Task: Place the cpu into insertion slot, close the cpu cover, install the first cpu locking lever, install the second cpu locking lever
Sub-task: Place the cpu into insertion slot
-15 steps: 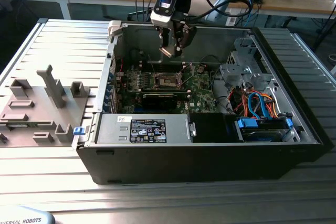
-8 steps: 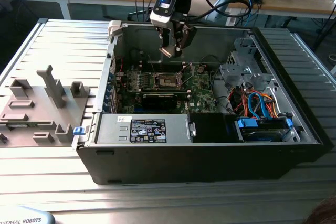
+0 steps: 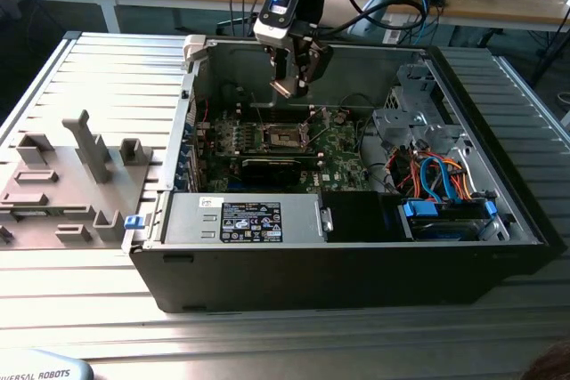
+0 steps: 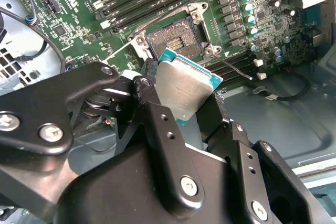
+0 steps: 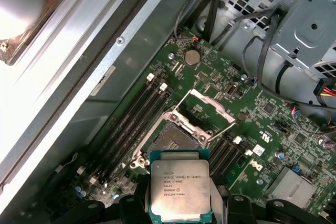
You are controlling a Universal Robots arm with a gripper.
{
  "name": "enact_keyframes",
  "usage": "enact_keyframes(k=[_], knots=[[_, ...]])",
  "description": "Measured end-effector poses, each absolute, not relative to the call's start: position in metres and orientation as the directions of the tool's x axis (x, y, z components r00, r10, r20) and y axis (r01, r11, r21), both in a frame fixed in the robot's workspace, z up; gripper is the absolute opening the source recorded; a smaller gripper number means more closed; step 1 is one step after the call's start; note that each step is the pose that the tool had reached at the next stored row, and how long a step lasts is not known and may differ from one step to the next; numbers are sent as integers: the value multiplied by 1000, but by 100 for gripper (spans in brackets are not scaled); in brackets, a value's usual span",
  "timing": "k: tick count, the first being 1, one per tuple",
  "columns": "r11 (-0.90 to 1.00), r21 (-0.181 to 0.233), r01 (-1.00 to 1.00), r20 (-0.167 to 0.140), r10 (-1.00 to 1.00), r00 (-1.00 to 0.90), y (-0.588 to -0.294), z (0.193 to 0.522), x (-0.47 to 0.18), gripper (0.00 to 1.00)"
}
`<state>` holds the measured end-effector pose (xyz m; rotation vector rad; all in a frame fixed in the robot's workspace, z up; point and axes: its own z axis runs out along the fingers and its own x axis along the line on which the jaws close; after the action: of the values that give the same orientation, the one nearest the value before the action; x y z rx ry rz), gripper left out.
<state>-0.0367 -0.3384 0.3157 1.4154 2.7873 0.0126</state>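
Sitting open, the case (image 3: 356,264) is seen with a green board (image 3: 338,153) inside. The gripper (image 3: 287,88) is hung high above the bare slot (image 5: 176,137), whose cover (image 5: 210,103) is lifted up. The cpu (image 5: 180,190) is pinched tight by its edges in the gripper, over the slot.

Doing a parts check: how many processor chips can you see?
1: the chip, held in the gripper over the open socket. Others may be hidden.
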Motion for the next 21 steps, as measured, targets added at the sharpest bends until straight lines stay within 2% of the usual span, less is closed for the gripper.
enact_keyframes(k=[21], knots=[[569, 14, 822, -10, 822, -569, -338, 315, -37, 54]])
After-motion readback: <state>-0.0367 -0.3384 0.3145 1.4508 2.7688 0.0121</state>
